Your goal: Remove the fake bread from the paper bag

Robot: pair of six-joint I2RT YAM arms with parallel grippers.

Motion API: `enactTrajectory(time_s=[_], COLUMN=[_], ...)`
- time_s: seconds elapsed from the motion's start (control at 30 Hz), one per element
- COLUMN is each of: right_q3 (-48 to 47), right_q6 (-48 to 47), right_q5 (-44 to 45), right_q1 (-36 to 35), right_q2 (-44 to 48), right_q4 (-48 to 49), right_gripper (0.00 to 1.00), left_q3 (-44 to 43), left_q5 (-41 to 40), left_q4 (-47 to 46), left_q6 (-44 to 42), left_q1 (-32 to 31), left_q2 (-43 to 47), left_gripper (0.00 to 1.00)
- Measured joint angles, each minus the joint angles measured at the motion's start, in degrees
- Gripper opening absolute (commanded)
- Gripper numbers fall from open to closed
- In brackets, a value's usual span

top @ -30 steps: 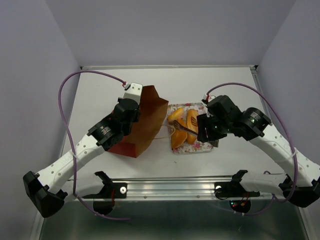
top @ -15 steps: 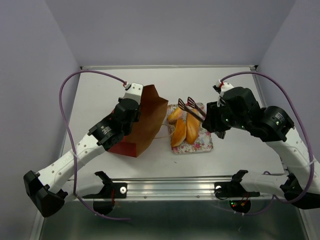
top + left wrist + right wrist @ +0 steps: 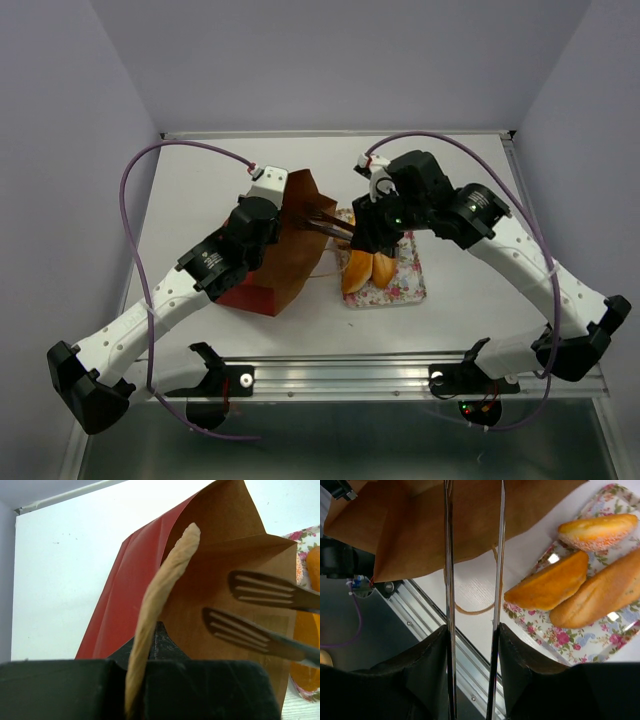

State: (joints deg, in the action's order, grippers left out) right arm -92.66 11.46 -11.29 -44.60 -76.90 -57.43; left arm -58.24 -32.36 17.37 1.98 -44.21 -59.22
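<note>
left gripper [image 3: 141, 677] pinches cord handle [image 3: 165, 575] of paper bag [image 3: 300, 250] | right gripper [image 3: 318, 222] holds metal tongs, tips at bag mouth | fake bread [image 3: 547, 586], three pieces, on floral tray [image 3: 560, 641], outside those tongs

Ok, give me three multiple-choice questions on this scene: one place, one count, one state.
1. Where are the right end effector's tongs' tips? A) at the bag's opening B) by the arm bases C) at the table's far edge
2. How many bread pieces does the right wrist view show on the tray? A) one B) three C) five
3. The right end effector is A) clamped on bread B) holding tongs C) out of view
1 A: the left wrist view shows them against the bag's inner wall. 2 B: three lie there. 3 B: tongs sit between its fingers.
</note>
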Motion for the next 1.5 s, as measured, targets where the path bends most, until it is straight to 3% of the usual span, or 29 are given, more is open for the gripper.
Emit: enactTrajectory(time_s=[0.37,0.63,1.0,1.5], right_q3=[4.6,11.9,12.0,12.4], right_q6=[-1.9,1.0,7.5,10.0], right_q5=[-6.8,-4.3,4.1,3.7], right_q1=[0.0,0.0,0.0,-0.8], right_q2=[-7.6,-15.0,-20.1,-25.6], right_q4=[12.2,21.1,29.3,37.4], right_gripper=[0.52,0.56,0.64,0.67], left_q3=[0.0,1.7,3.5,4.0], left_q5=[2.3,4.6,7.0,7.4], left_q4=[-0.6,-2.2,-3.6,-5.8], left_q6=[-0.7,-1.8,-3.0,-3.1], left_q1=[0.0,0.0,0.0,0.0], left_q2=[-0.1,1.8,3.8,2.3], left_gripper=[0.0,0.0,0.0,0.0])
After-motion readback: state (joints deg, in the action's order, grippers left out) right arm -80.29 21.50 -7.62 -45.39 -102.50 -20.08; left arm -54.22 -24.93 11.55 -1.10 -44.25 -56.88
